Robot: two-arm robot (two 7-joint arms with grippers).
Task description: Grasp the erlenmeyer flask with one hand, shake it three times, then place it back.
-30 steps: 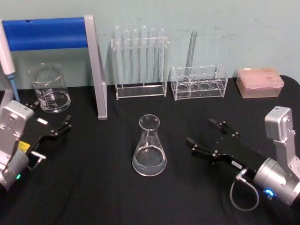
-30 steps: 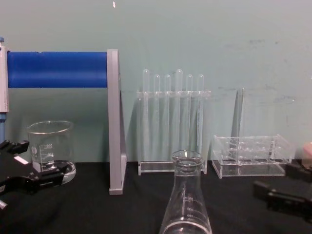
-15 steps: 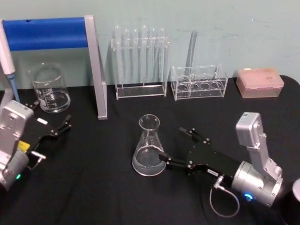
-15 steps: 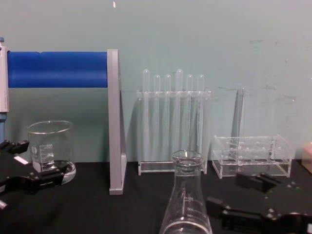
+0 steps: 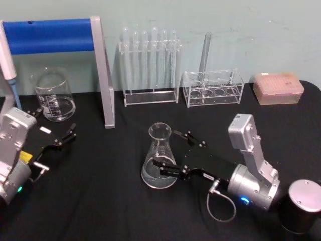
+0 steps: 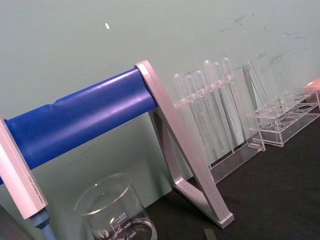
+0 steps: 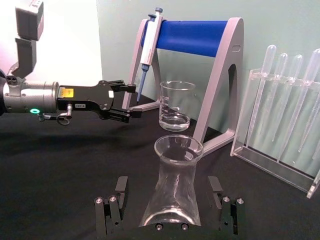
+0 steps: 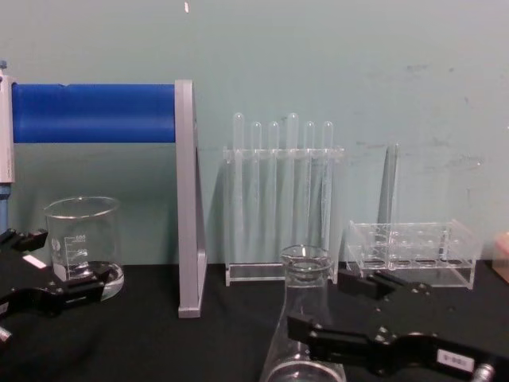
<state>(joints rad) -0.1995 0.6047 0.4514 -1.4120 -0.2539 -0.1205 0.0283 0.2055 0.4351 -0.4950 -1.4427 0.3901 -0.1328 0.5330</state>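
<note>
Erlenmeyer flask [image 5: 160,143] standing upright on the black worktop [image 5: 100,201], near its middle, with its flared mouth open to the top. The right gripper [image 5: 166,149] reaches in low from the right side of the worktop. Its jaws are spread wide and set on either side of the flask's wide lower body, with one finger on the near side of the cone and the other on the far side. In the right wrist view the two fingers [image 7: 111,215] flank the base, and a strip of dark worktop shows between each finger and the glass. The jaws thus enclose the flask without closing on it, and the flask rests on its own base.

The left gripper [image 5: 55,120] lies by the left edge of the worktop, well apart from the flask. Its jaws are open and hold nothing; they point toward the far edge, just on the near side of a straight-walled glass beaker [image 5: 52,95].

The beaker stands near the far left corner, under a pipette stand [image 5: 50,35] that has a blue crossbar and grey legs. A pipette [image 5: 7,65] hangs at the stand's left end. Along the far edge, from the stand toward the right, come three items:
- a clear test-tube rack [image 5: 149,60] holding a row of upright tubes;
- a low rack [image 5: 213,88] with a single tall tube standing in it;
- a pink box [image 5: 278,88] near the far right corner.
</note>
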